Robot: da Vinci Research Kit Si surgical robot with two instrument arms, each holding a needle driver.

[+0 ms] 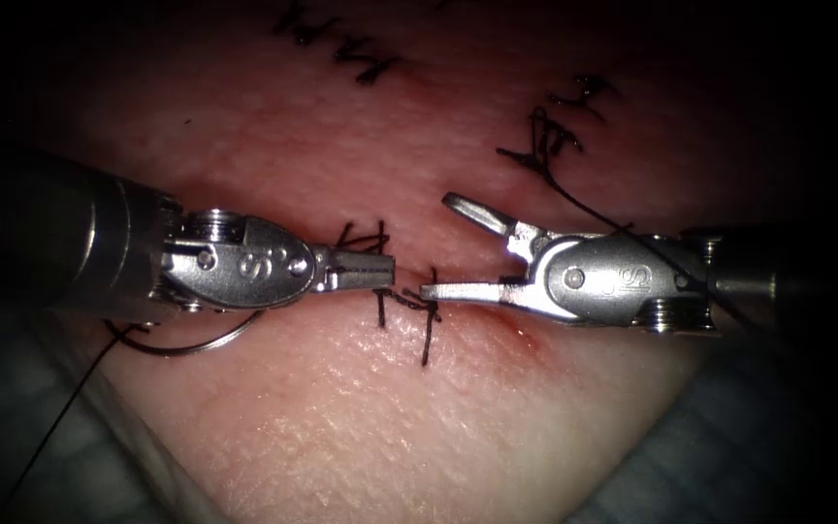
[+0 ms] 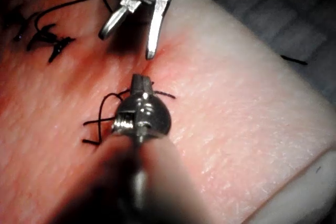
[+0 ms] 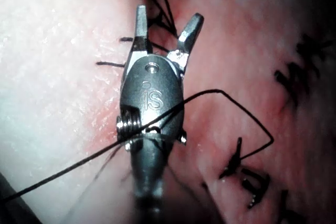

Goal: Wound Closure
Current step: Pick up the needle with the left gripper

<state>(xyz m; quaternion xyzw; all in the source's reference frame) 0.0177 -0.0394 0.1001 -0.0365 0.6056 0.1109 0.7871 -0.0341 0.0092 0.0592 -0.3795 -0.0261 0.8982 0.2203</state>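
My two tools meet tip to tip over the stitched cut in the tissue (image 1: 419, 417).

My left tool (image 1: 380, 270) has its jaws together on thread (image 1: 366, 238) at the knot over the cut. My right tool (image 1: 443, 247) has its jaws spread wide and holds nothing. The needle (image 1: 201, 344) lies on the tissue left of the cut, under my left tool, held by neither.

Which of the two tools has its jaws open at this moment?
The right arm's tool: its jaws are spread wide and hold nothing. The left arm's tool has its jaws shut at the stitch on the cut; the needle lies on the tissue beneath it.
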